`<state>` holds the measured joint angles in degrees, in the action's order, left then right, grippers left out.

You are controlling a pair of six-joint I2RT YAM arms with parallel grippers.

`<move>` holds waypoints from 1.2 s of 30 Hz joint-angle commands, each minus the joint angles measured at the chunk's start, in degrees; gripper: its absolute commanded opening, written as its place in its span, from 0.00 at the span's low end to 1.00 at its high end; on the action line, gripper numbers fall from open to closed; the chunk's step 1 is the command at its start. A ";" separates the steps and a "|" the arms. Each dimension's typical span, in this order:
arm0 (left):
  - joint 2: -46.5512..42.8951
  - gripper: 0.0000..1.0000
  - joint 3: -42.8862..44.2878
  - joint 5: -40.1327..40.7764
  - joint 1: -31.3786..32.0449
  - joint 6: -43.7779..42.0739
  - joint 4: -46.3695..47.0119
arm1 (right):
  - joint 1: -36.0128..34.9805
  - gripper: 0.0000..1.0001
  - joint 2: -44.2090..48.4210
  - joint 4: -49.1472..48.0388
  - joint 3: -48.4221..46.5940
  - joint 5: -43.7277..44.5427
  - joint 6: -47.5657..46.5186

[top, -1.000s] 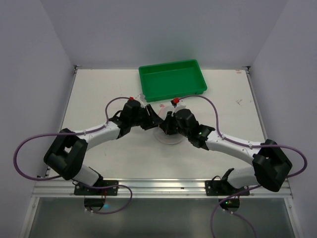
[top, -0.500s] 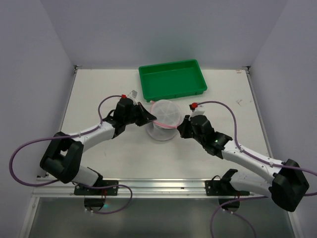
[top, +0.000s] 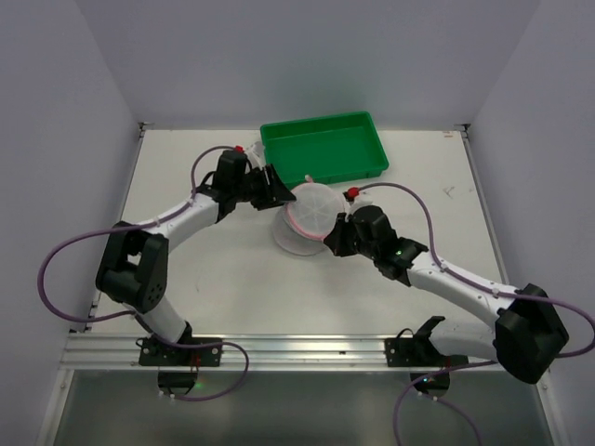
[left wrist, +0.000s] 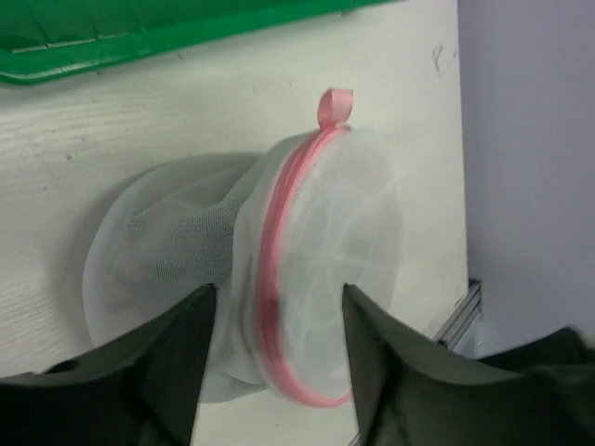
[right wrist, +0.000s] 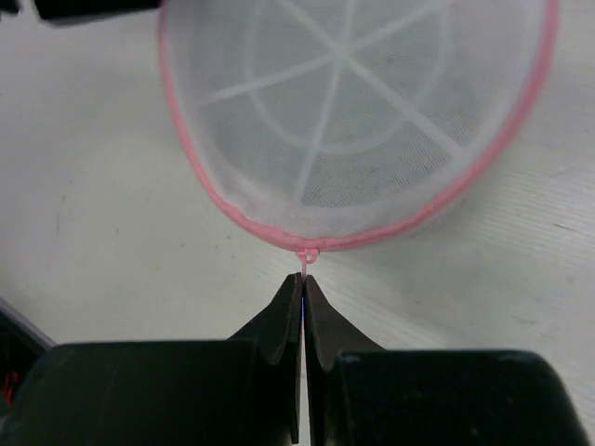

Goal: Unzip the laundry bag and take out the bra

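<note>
Where it lies mid-table, just before the green tray [top: 321, 144]: laundry bag [top: 307, 218], mesh, likely light and limp.
Your right gripper [right wrist: 303, 279] is closed tight on the zipper pull [right wrist: 305, 253]; your left gripper [left wrist: 277, 293] sits half-spread astride the pink rim. Hold pull or rim only. The tray crowds the far side; the table [top: 186, 279] gives room nearer you.

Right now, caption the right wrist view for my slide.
The right gripper, shut, pinches the pink zipper pull at the rim of the white mesh laundry bag.
</note>
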<state>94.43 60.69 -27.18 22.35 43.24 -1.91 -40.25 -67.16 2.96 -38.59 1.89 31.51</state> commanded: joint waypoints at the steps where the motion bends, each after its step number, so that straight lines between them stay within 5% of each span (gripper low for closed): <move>1: -1.17 0.64 5.32 2.04 -2.57 -0.98 -4.50 | -3.60 0.00 -3.85 -6.56 -5.88 -4.44 1.01; 3: -3.02 0.90 3.75 3.18 -3.53 0.87 -3.46 | -4.83 0.00 -7.28 -8.67 -8.07 -4.09 2.59; 4: -4.24 0.94 1.48 3.88 -4.15 2.18 -3.10 | -5.19 0.00 -8.16 -9.37 -8.69 -3.74 3.12; 10: -13.65 0.98 -7.58 6.79 -4.16 4.03 -3.89 | -6.15 0.00 -12.47 -12.45 -12.03 -3.47 5.14; 22: -13.76 0.66 -12.79 5.64 5.07 8.61 0.86 | -8.09 0.00 -16.87 -13.60 -14.67 -3.74 5.85; 25: -12.70 0.44 -13.40 5.47 5.78 9.22 3.14 | -8.18 0.00 -16.26 -13.16 -14.06 -3.30 5.67; 27: -13.13 0.14 -13.93 6.78 5.78 9.31 3.58 | -8.18 0.00 -14.85 -11.93 -12.84 -2.25 5.23; 29: -13.92 0.00 -13.75 8.27 5.60 8.70 2.36 | -8.18 0.00 -12.23 -9.31 -11.52 -1.98 4.01; 36: -13.93 0.00 -13.05 7.50 1.48 7.21 2.00 | -6.95 0.00 -0.36 -1.30 0.86 4.44 -0.30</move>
<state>81.32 47.05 -20.34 26.30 51.83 -1.39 -48.05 -72.47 -2.98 -41.76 2.26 34.17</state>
